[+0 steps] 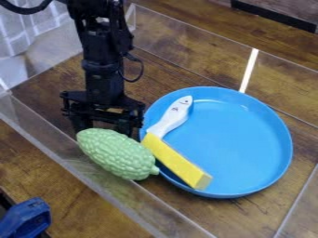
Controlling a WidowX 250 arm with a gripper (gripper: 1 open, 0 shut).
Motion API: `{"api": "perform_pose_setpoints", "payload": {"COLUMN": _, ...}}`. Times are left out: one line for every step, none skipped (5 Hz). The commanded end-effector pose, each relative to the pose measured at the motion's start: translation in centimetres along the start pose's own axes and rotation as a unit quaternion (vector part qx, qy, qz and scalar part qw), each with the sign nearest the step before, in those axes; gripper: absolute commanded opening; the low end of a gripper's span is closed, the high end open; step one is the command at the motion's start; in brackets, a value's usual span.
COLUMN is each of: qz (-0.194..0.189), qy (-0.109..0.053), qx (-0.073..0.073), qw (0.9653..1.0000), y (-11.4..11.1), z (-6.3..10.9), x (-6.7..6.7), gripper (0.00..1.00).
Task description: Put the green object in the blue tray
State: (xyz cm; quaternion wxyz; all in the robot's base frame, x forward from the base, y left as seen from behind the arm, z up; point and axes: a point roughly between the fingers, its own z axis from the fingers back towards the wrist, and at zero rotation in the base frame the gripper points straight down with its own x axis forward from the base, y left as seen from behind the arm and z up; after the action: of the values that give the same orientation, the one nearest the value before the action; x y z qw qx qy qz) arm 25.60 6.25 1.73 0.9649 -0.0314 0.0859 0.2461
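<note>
Green object [117, 154] beneath the end effector [104, 115]

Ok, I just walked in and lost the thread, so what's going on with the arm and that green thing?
The robot's gripper is down at the upper end of the green gourd-like toy, which is outside the blue tray. Whether it has a firm hold is hard to tell. In the tray lie a white-handled brush and a yellow block.

Yellow block [177, 162] blocking tray's [248, 139] near-left rim.
</note>
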Motion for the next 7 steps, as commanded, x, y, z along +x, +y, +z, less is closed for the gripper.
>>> {"api": "perform_pose_setpoints", "payload": {"qz": 0.026, "qy": 0.009, "qx": -0.008, "qw": 0.9996, "y": 0.7, "z": 0.2, "x": -0.8, "gripper": 0.00}}
{"api": "perform_pose_setpoints", "payload": {"qz": 0.046, "qy": 0.003, "qx": -0.024, "qw": 0.9986, "y": 0.3, "z": 0.9, "x": -0.9, "gripper": 0.00}}
{"api": "perform_pose_setpoints", "payload": {"qz": 0.036, "qy": 0.005, "qx": -0.033, "qw": 0.9988, "y": 0.9, "z": 1.6, "x": -0.4, "gripper": 0.00}}
{"api": "perform_pose_setpoints", "payload": {"qz": 0.024, "qy": 0.008, "qx": -0.040, "qw": 0.9989, "y": 1.4, "z": 2.4, "x": 0.3, "gripper": 0.00}}
{"api": "perform_pose_setpoints", "payload": {"qz": 0.009, "qy": 0.008, "qx": -0.053, "qw": 0.9985, "y": 1.6, "z": 3.1, "x": 0.9, "gripper": 0.00}}
{"api": "perform_pose_setpoints", "payload": {"qz": -0.018, "qy": -0.003, "qx": -0.064, "qw": 0.9978, "y": 1.5, "z": 6.1, "x": 0.8, "gripper": 0.00}}
{"api": "perform_pose_setpoints", "payload": {"qz": -0.038, "qy": -0.013, "qx": -0.085, "qw": 0.9955, "y": 1.5, "z": 8.3, "x": 0.9, "gripper": 0.00}}
